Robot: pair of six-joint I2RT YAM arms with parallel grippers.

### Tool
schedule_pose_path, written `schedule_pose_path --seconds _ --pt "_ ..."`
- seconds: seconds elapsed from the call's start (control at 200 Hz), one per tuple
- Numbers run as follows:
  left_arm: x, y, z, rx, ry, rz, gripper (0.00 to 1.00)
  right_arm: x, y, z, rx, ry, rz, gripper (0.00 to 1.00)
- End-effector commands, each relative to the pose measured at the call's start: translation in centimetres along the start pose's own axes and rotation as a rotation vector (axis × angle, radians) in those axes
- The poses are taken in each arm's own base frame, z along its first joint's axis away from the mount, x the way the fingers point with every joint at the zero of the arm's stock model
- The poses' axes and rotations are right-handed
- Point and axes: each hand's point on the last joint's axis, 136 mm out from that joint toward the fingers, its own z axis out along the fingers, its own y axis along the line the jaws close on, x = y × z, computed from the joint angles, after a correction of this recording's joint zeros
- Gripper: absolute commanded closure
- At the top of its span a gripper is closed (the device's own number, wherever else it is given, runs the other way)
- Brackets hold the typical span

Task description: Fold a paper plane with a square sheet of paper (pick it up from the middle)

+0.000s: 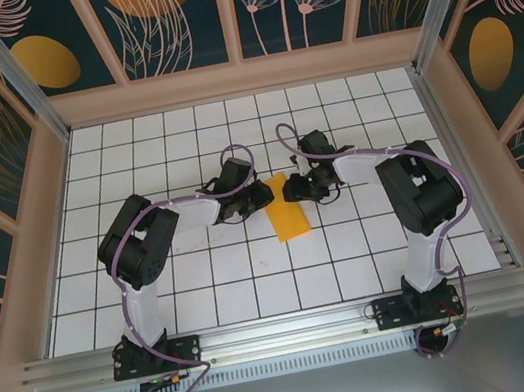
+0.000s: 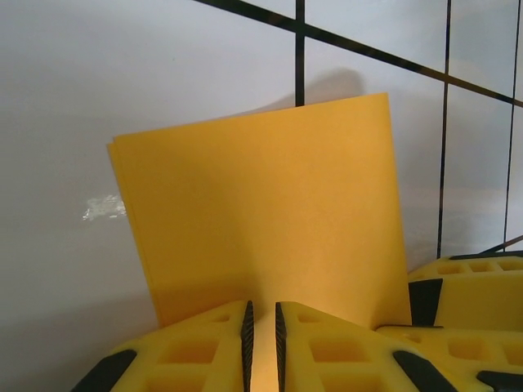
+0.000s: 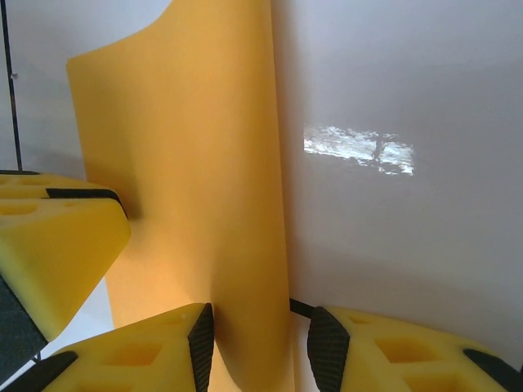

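Observation:
The square sheet of paper (image 1: 287, 216) is orange-yellow and folded over on itself, lying on the grid table between my two grippers. My left gripper (image 1: 262, 194) comes at its far end from the left. In the left wrist view the left gripper (image 2: 261, 347) has its jaws nearly together with the paper (image 2: 261, 204) in the narrow gap. My right gripper (image 1: 289, 189) meets the same end from the right. The right gripper (image 3: 257, 347) stands open around the curved, raised edge of the paper (image 3: 196, 163); its left pad touches the sheet and its right pad stands clear.
The white grid table (image 1: 205, 277) is walled by a wooden frame (image 1: 241, 78) with dark decorated panels. A yellow finger of the other gripper (image 3: 49, 245) sits close beside the paper. A metal rail (image 1: 286, 332) runs along the near edge by the arm bases.

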Motion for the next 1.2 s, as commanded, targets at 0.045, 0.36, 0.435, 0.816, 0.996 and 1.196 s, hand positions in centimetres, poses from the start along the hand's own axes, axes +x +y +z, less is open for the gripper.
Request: schedule_pose_path --seconds 0.045,0.36,0.435,0.816,0.996,1.196 --pt "1.0 1.8 0.8 -0.076 0.036 0.011 0.83 4.8 -4.5 4.5 0.146 0.126 0.004 0.58" --pt "2.5 5.1 1.4 -0.181 0.069 -0.001 0.86 -0.7 -0.5 -1.8 0.000 -0.068 0.043 0.46" --pt "2.8 5.5 1.5 -0.192 0.073 -0.002 0.87 -1.8 0.2 -3.8 -0.018 -0.116 0.037 0.45" --pt "3.4 7.1 1.5 -0.234 0.074 -0.012 0.90 -1.6 4.9 -4.3 -0.181 -0.054 -0.018 0.72" --pt "3.8 7.7 1.8 -0.248 0.083 -0.018 0.90 -0.3 5.4 -2.6 -0.225 0.023 -0.019 0.83" --pt "4.3 8.9 2.2 -0.287 0.097 -0.024 0.91 0.4 4.0 -0.8 -0.146 0.074 -0.019 0.85"
